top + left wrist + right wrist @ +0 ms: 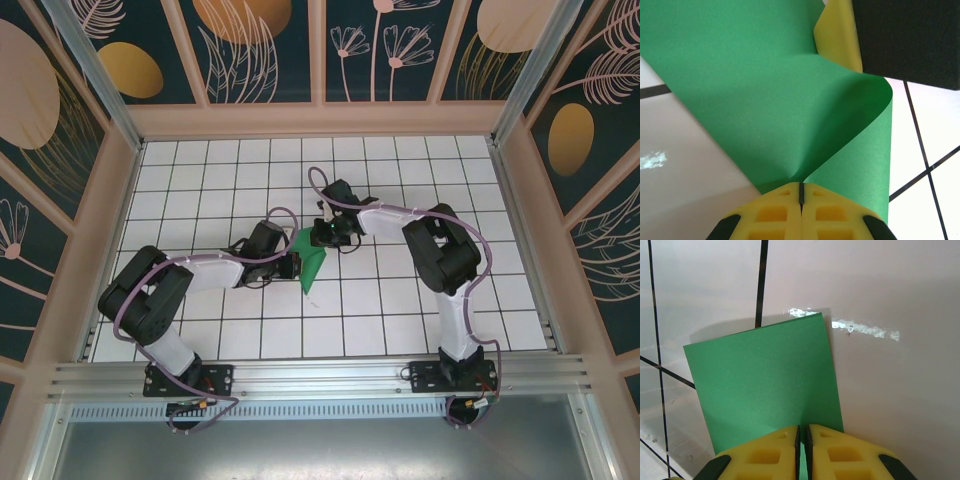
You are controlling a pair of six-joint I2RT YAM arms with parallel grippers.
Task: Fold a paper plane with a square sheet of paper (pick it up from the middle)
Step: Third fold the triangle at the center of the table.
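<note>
The square sheet of paper point(312, 264) is green and held up off the white tiles between both grippers at the middle of the table. In the left wrist view the sheet point(770, 100) bends in a soft curl, and my left gripper point(801, 186) is shut on its near edge. A yellow finger point(839, 37) of the right gripper shows at the sheet's far end. In the right wrist view a flat corner of the sheet point(765, 380) hangs over the tiles, with my right gripper point(802, 432) part open at its edge. The paper plane is out of view.
The table point(420, 320) is white tile with black grid lines. Patterned walls with pale frames point(520, 150) close it in on three sides. An aluminium rail point(320, 378) carrying both arm bases runs along the near edge.
</note>
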